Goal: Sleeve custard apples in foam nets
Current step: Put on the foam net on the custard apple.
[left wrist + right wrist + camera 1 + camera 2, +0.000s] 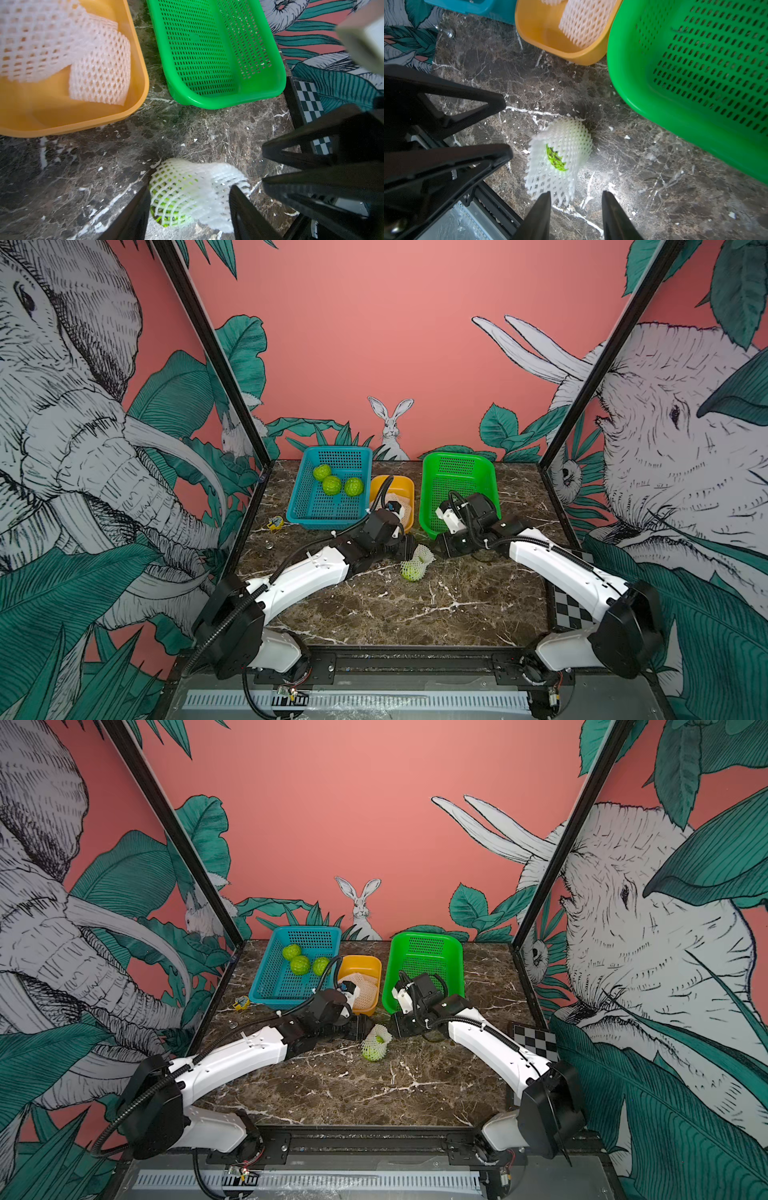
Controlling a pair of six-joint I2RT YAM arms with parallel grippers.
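One custard apple (412, 571) lies on the marble table inside a foam net (187, 187), whose loose end sticks out (550, 182). My left gripper (190, 199) is open, its fingers on either side of the netted fruit. My right gripper (576, 199) is open just short of the net's loose end, with bare table between its fingers. Both grippers point down close to the fruit in both top views. Three bare custard apples (331, 485) sit in the blue basket (316, 514). Spare foam nets (99, 76) lie in the yellow tub (376, 485).
A green basket (428, 497) with nothing in it stands behind the right arm, close to the yellow tub. A small yellow object (275, 523) and a metal knob (450, 33) lie at the table's left edge. A checkerboard (573, 605) lies at the right edge.
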